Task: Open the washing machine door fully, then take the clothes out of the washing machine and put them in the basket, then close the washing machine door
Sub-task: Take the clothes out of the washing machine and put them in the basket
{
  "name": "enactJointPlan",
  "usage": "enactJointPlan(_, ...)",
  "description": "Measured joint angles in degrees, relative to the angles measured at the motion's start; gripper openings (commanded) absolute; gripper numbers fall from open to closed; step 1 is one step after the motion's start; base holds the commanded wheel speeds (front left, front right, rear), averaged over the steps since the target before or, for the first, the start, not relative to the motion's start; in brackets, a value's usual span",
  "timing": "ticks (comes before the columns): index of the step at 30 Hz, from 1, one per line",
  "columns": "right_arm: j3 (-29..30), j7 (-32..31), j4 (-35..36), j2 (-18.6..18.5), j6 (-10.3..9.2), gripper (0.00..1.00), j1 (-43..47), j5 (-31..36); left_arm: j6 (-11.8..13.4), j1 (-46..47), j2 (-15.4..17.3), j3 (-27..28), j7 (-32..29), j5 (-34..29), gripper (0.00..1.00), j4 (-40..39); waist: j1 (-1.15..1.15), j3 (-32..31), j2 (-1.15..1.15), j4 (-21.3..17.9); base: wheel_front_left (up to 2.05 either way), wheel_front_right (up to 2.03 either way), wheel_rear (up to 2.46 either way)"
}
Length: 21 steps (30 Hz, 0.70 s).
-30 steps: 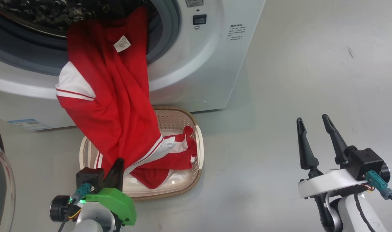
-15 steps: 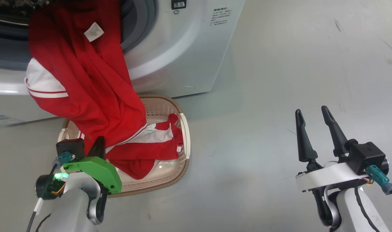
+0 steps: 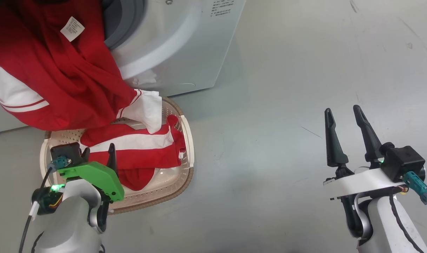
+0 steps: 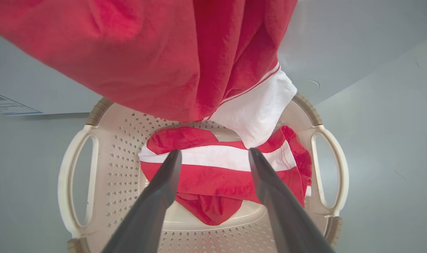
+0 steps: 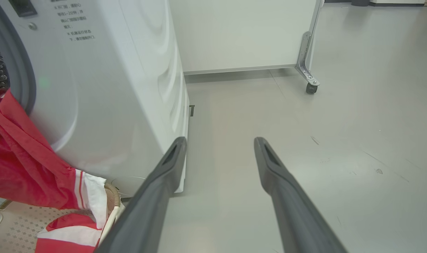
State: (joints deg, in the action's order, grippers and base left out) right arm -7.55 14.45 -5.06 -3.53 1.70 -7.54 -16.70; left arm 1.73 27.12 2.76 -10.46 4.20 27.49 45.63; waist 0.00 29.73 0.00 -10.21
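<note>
Grey polished floor (image 3: 287, 88) fills the ground around both hands. Beyond the left hand (image 3: 98, 149) stands the washing machine (image 3: 171, 45), white, with its grey gasket (image 3: 123, 21) at the mouth. Seen from the right hand (image 5: 220, 140), the same machine (image 5: 129, 88) stands ahead and to the left of the fingers, and a white panel (image 5: 241, 35) on a caster (image 5: 310, 88) stands further off.

The clothes (image 3: 51, 80) are red with white stripes. Their larger part hangs out of the machine's mouth, above and ahead of the left hand. A white cuff (image 3: 144, 109) droops onto the far rim of the basket. A smaller folded part (image 3: 136, 154) lies inside the basket, just ahead of the left fingertips. Whether the two parts are one garment cannot be told.

The basket (image 3: 185, 140), cream with a brown woven-look rim, sits on the floor directly under and ahead of the left hand, touching or nearly touching the machine's base. It is well apart from the right hand, off to that hand's left.

In the left wrist view the left hand (image 4: 215, 153) has its fingers spread wide over the basket (image 4: 76, 168) and grips nothing; the clothes (image 4: 213, 175) lie beyond the tips. The right hand (image 3: 342, 112) is likewise spread wide and empty, over bare floor.

A white care label (image 3: 72, 28) shows on the hanging fabric, and a blue sticker (image 4: 6, 105) on the machine's front.
</note>
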Motion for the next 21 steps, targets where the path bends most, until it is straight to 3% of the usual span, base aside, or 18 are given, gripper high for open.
enactJointPlan(11, 0.66, 0.00, -0.86, 0.10, -0.09, 1.00, -0.51, -0.18, -1.11, 1.94, 0.01, 0.48, 4.77, 0.14, 1.00, 5.39, 0.00, -0.58, 0.00, -0.25, 0.00, 0.00, 0.00)
enactJointPlan(21, 1.64, 0.00, -1.87, -0.10, -0.09, 1.00, -0.49, 0.24, -3.31, 1.91, -0.14, -0.31, 9.58, -0.35, 1.00, 4.27, 0.00, -3.35, 0.00, 1.78, 0.00, 0.00, 0.00)
